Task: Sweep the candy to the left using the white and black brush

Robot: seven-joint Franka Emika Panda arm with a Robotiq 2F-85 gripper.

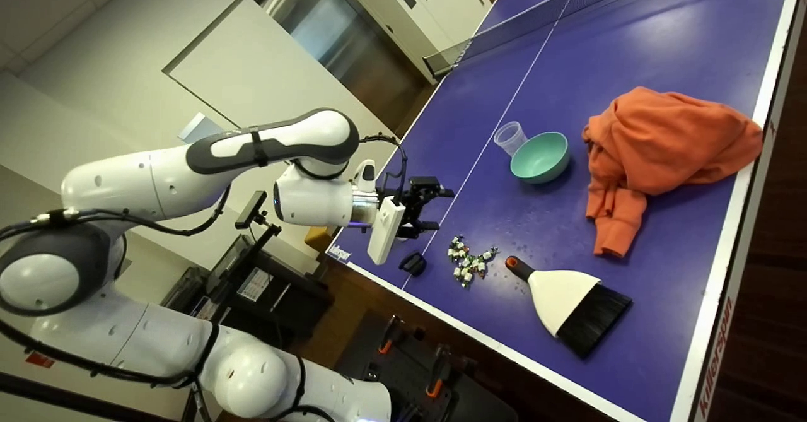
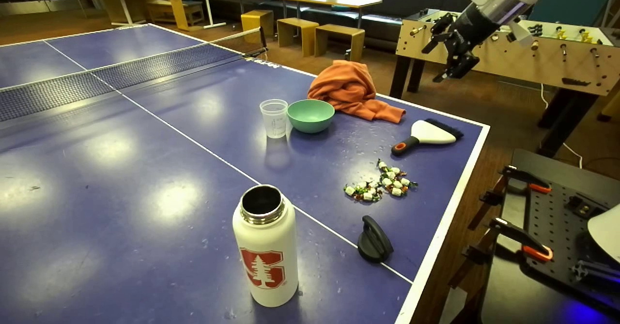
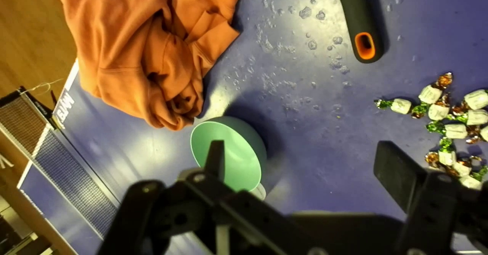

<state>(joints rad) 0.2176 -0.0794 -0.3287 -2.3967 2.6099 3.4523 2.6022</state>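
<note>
The candy [image 1: 466, 263] lies as a loose cluster of small white-wrapped pieces with green and brown ends on the blue table, also in an exterior view [image 2: 396, 191]. In the wrist view the candy [image 3: 455, 131] is at the right edge, partly cut off. The white and black brush [image 1: 561, 293] lies flat beside the candy, with a white fan-shaped head, black bristles and a black handle with an orange hole. It also shows in an exterior view [image 2: 428, 132]; the wrist view shows mostly its handle [image 3: 356, 15]. My gripper [image 1: 439, 209] is open and empty, above the table, apart from both [image 3: 300, 157].
A teal bowl [image 1: 540, 158] and a clear plastic cup [image 1: 509, 138] stand side by side. An orange sweatshirt [image 1: 674, 138] lies near the table edge. A black lid [image 2: 375, 241] and a white bottle [image 2: 266, 261] stand near the centre line. A net [image 1: 555, 18] crosses the table.
</note>
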